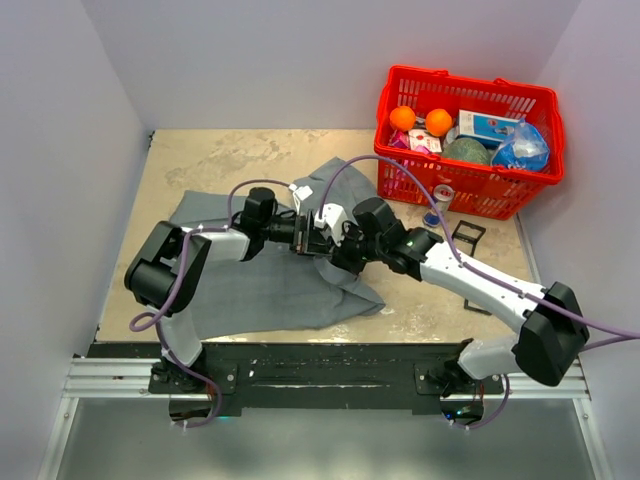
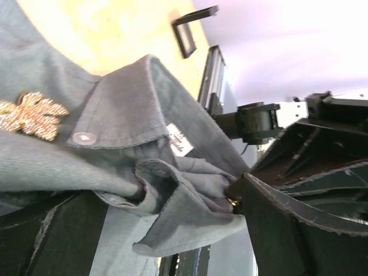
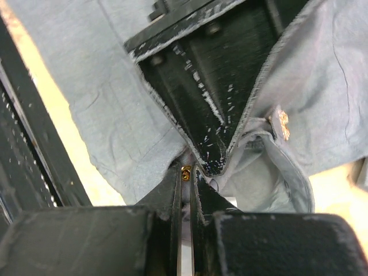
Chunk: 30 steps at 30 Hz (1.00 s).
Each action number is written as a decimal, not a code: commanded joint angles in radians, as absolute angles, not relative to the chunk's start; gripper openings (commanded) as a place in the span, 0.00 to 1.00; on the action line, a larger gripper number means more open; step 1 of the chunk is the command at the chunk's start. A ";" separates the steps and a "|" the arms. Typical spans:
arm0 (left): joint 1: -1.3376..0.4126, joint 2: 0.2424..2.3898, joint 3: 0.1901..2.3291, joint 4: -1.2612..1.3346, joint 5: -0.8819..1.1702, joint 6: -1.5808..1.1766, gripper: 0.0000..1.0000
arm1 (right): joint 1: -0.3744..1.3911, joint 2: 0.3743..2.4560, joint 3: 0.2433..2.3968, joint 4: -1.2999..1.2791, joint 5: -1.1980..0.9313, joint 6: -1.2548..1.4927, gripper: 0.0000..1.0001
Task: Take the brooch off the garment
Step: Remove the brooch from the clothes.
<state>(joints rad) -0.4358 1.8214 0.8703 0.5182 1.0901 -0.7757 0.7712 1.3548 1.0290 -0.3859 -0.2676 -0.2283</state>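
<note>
Shirt: grey collared button-front shirt [image 1: 265,290] lies crumpled on the beige table [image 1: 200,160].
Brooch: glittery gold brooch [image 2: 31,115], pinned on the shirt just beside a white collar button.
Left gripper [image 2: 167,190]: spread wide, gripping nothing — bunched collar between its fingers.
Right gripper [image 3: 185,172]: pinched closed on a collar fold.

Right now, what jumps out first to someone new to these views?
Both arms meet mid-table over the grey shirt, the right gripper pinched shut on its cloth, the left gripper open beside it. The glittery gold brooch sits on the shirt by a collar button, left edge of the left wrist view. A red basket of groceries stands far right.
</note>
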 commanded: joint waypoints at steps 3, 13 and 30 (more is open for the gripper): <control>-0.457 1.806 0.858 0.492 1.113 -0.744 0.95 | 0.772 1.377 1.051 -0.279 -0.109 -0.094 0.00; -0.457 1.723 0.733 0.534 1.112 -0.759 0.99 | 0.773 1.402 1.069 -0.279 0.063 -0.026 0.00; -0.472 1.855 0.807 0.768 1.143 -0.968 1.00 | 0.788 1.442 1.066 -0.256 0.066 -0.006 0.00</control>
